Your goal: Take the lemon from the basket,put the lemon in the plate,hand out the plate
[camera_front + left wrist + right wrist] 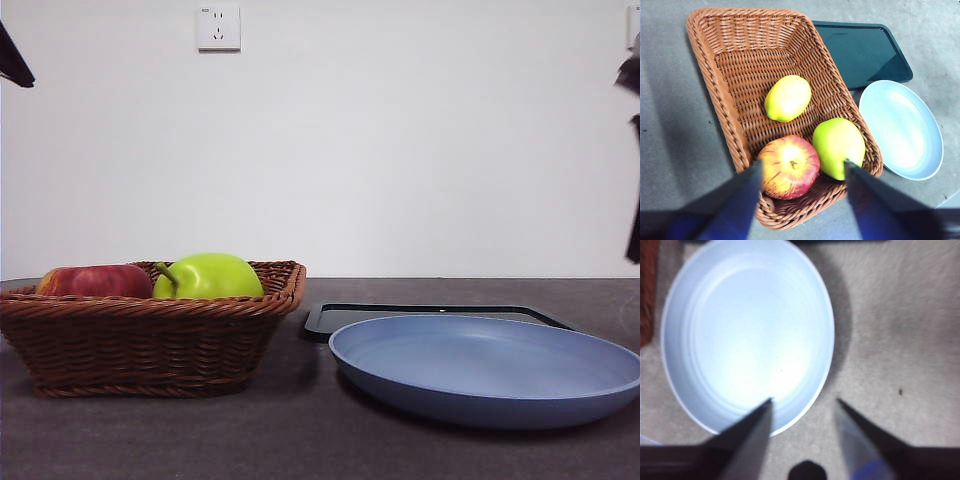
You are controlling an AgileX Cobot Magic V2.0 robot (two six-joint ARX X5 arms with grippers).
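Note:
The lemon lies in the middle of the brown wicker basket, apart from the two other fruits. In the front view the basket stands at the left and its wall hides the lemon. The light-blue plate sits empty to the right of the basket, also seen as plate and plate. My left gripper hangs open high above the basket's near end. My right gripper is open above the plate's rim and holds nothing.
A red apple and a yellow-green stemmed fruit share the basket, both rising above its rim in the front view. A black flat tray lies behind the plate. Dark arm parts show at the top left corner and right edge.

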